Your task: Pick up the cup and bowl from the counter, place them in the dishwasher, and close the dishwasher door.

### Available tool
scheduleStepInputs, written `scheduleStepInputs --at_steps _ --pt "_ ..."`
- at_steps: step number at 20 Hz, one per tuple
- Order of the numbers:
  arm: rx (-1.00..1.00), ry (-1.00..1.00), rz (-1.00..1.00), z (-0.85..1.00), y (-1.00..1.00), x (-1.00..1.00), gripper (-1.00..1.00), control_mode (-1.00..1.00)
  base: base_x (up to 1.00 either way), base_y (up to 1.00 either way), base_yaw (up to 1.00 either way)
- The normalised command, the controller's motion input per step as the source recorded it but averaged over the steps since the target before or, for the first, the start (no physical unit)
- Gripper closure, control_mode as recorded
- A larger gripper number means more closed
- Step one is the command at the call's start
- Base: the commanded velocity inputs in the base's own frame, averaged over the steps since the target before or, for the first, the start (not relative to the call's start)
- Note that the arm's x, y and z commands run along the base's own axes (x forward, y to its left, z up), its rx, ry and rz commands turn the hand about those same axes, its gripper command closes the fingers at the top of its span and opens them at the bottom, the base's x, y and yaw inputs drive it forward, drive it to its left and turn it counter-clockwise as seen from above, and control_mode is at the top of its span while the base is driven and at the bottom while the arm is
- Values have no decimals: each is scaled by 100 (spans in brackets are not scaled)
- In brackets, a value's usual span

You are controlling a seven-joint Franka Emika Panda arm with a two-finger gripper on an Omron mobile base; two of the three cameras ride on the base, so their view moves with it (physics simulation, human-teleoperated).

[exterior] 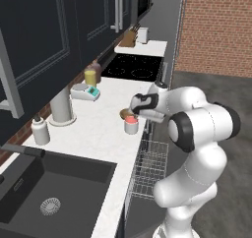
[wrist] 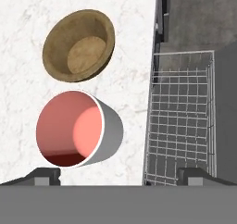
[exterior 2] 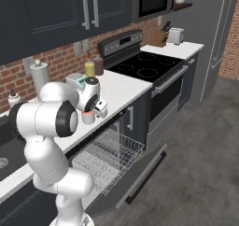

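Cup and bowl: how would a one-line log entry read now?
gripper open over cup | bowl beside it, on counter | dishwasher door open, rack out

The cup (wrist: pixel 78 128), white with a pinkish-red inside, stands upright on the white counter (wrist: pixel 23 42) near its front edge. The tan bowl (wrist: pixel 79 45) sits upright just beside it. The dishwasher door (exterior 2: pixel 140 173) is open, the white rack (wrist: pixel 183 121) pulled out.

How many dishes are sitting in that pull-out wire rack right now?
0. The rack is bare; the cup and the bowl stand side by side on the counter.
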Motion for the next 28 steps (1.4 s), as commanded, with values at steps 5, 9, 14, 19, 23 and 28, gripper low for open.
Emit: scheduleStepInputs --at_steps 5,9,14,19,23,28 --pt "0 0 0 -27 5 0 -100 -100 0 0 0" --pt "0 0 0 -24 6 5 -100 -100 0 0 0" --pt "0 0 0 -18 4 14 -100 -100 0 0 0" --pt "0 0 0 -14 2 18 -100 -100 0 0 0" --pt "0 0 0 -13 2 21 -100 -100 0 0 0" --pt "1 0 0 -2 0 9 -100 -100 0 0 0"
